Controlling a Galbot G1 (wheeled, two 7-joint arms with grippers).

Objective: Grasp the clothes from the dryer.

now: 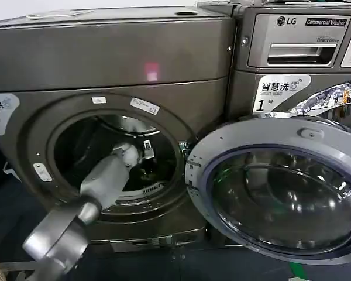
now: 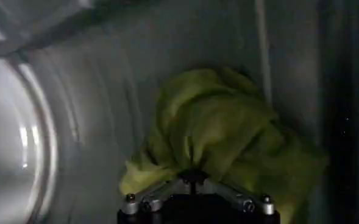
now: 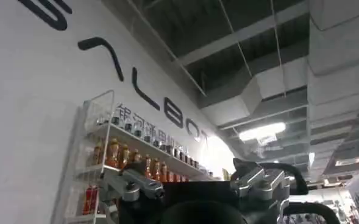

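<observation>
Inside the dryer point(image 1: 114, 117), the left gripper point(image 2: 194, 182) is clamped on the clothes point(image 2: 222, 131) bunched just beyond it. The limp fabric could slip free if pinched thinly.

The left gripper point(image 2: 194, 182) has its fingertips buried in the limp yellow-green fabric clothes point(image 2: 222, 134), whose near edge the picture border cuts off.
</observation>
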